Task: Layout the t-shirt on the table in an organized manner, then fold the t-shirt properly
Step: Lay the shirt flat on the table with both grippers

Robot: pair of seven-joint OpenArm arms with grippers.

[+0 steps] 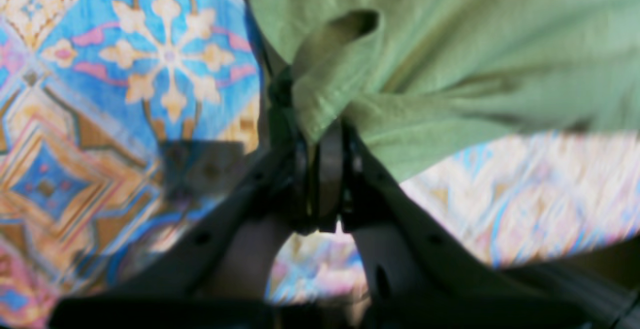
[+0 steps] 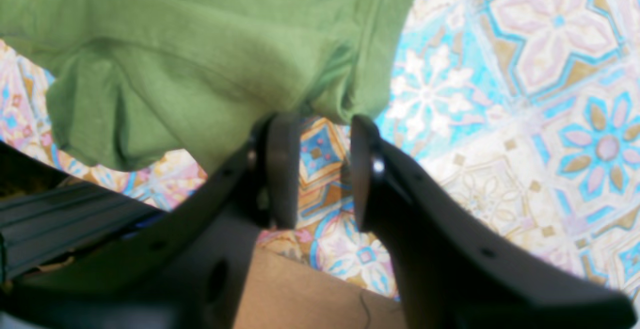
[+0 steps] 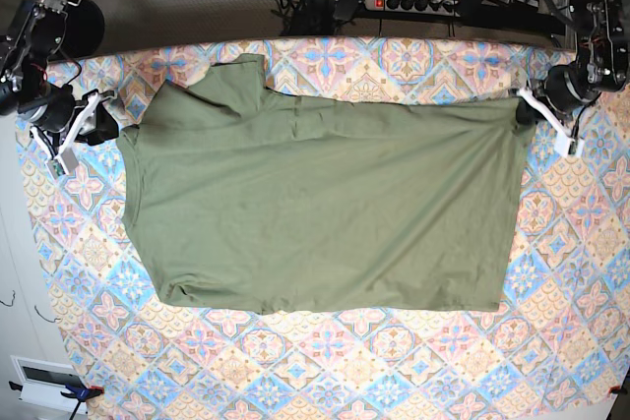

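— Across the middle of the base frame, where did we have the t-shirt [image 3: 315,213]?

— Spread nearly flat on the bench [image 3: 413,361], filling the centre, with one sleeve bunched toward the upper left and ripples running to the right edge.

— And our claws?

— Our left claw [image 1: 325,134], at the right edge of that frame, was pinched on a fold of the fabric, its jaws almost together. Our right claw [image 2: 320,169], at the left edge, stood parted with bench pattern showing between the pads; the cloth lay just at its tips, not held.

— So how did we judge the step?

— As finishing the layout. We thought it wise to let go low, lift straight off without dragging, then flatten the bunched sleeve before any fold.
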